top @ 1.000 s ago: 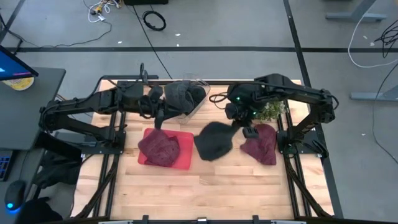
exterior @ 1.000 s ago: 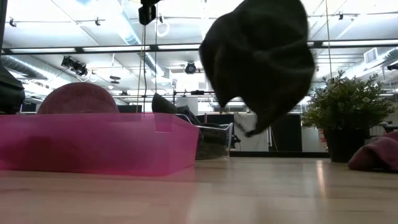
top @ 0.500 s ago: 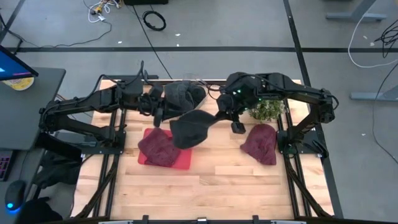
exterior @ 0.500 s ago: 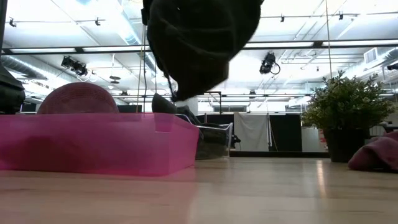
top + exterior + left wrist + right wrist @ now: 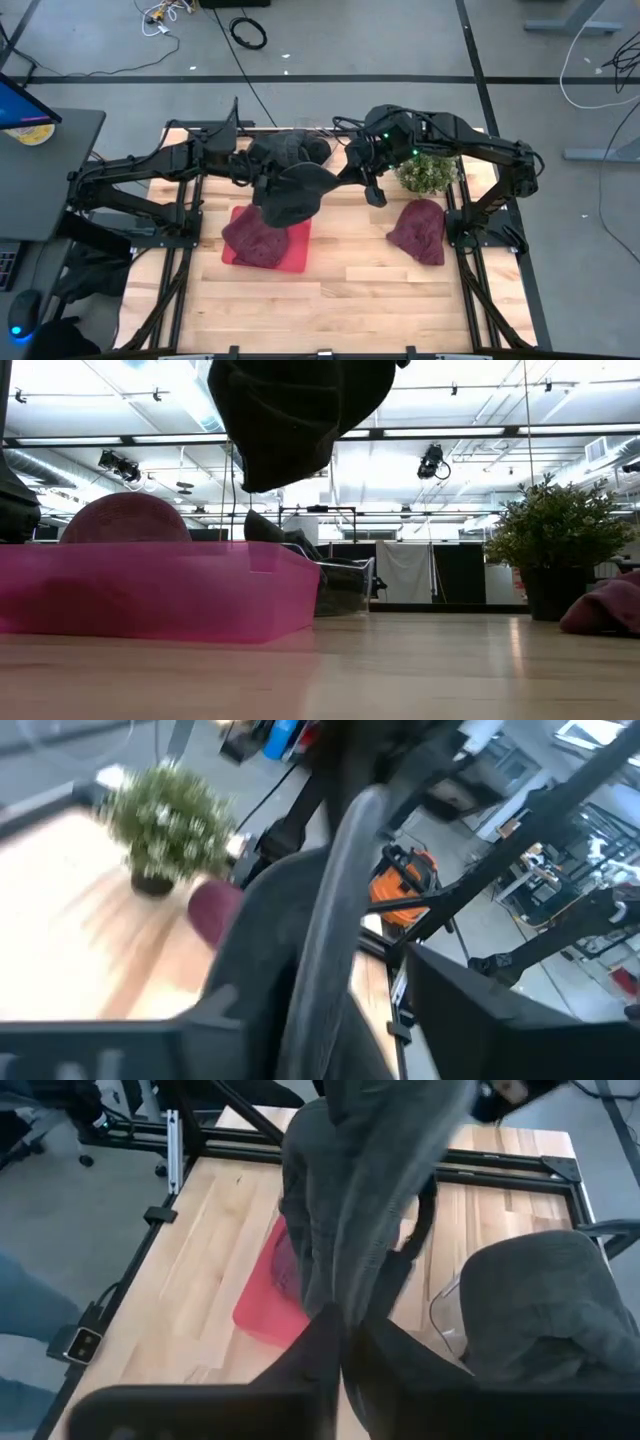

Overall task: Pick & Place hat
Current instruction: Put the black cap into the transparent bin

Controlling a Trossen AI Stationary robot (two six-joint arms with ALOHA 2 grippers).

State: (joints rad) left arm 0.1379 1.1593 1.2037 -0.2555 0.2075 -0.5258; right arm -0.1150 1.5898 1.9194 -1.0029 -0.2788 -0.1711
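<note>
Right gripper (image 5: 345, 178) pinching dark hat (image 5: 292, 194) over pink bin (image 5: 296, 258) at table's rear — drop left; left gripper (image 5: 258, 180) state unclear.

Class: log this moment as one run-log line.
right tool: shut on dark hat | hat: hanging above pink tray | left tool: by hat

The dark grey hat (image 5: 293, 193), pinched in the right gripper (image 5: 335, 180), has swung from near the maroon hat at the table's right to hang over the pink tray's (image 5: 296, 250) edge, meeting the left gripper (image 5: 262, 180).
</note>
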